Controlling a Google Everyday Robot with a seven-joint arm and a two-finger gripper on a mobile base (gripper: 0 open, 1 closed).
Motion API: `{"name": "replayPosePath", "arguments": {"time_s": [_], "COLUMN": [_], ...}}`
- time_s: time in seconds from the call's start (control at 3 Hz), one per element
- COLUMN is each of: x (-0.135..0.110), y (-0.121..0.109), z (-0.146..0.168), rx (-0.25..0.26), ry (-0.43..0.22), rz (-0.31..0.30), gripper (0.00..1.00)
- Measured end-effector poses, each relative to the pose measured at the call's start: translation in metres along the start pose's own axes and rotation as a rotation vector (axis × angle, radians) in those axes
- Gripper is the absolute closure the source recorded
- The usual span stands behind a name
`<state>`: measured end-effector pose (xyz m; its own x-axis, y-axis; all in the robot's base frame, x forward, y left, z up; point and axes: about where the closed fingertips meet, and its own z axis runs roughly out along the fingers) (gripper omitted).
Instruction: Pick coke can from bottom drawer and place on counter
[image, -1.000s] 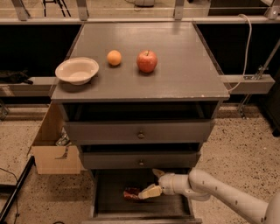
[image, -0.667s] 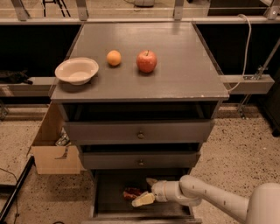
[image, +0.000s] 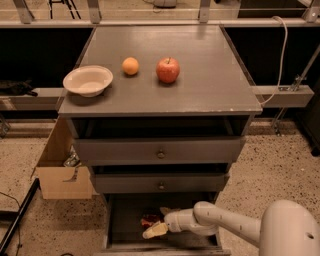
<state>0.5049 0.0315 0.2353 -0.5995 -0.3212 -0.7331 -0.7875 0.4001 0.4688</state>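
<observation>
**Gripper down in the bottom drawer at the coke can**

I have the gripper low in the frame, just left of centre, reaching into the open bottom drawer. The white arm runs in from the lower right corner. The coke can lies on the drawer's dark floor, right at the gripper's tip, and only a small red patch of it shows. The claw is released, not clamped on the can, but from here I cannot tell whether it touches it at all.

Above it, the middle drawer and the top drawer each stand pulled out a little, with their round knobs facing me.

The counter fills the upper middle of the frame. On its left part sit a pale bowl near the left edge, a small orange to its right, and a red apple just right of that. All three stand apart from each other.

At the left of the frame, beside the cabinet, an open cardboard box rests on the speckled floor.
</observation>
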Motion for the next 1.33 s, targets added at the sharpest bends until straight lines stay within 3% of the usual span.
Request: {"name": "replayPosePath", "arguments": {"time_s": [0.33, 1.0, 1.33], "x": [0.009, 0.014, 0.016], "y": [-0.011, -0.011, -0.029], "z": [0.016, 0.027, 0.042], "rx": [0.020, 0.028, 0.084], "ry": [0.039, 0.059, 0.092], "rz": [-0.009, -0.008, -0.035], "gripper": [0.00, 0.00, 0.00]}}
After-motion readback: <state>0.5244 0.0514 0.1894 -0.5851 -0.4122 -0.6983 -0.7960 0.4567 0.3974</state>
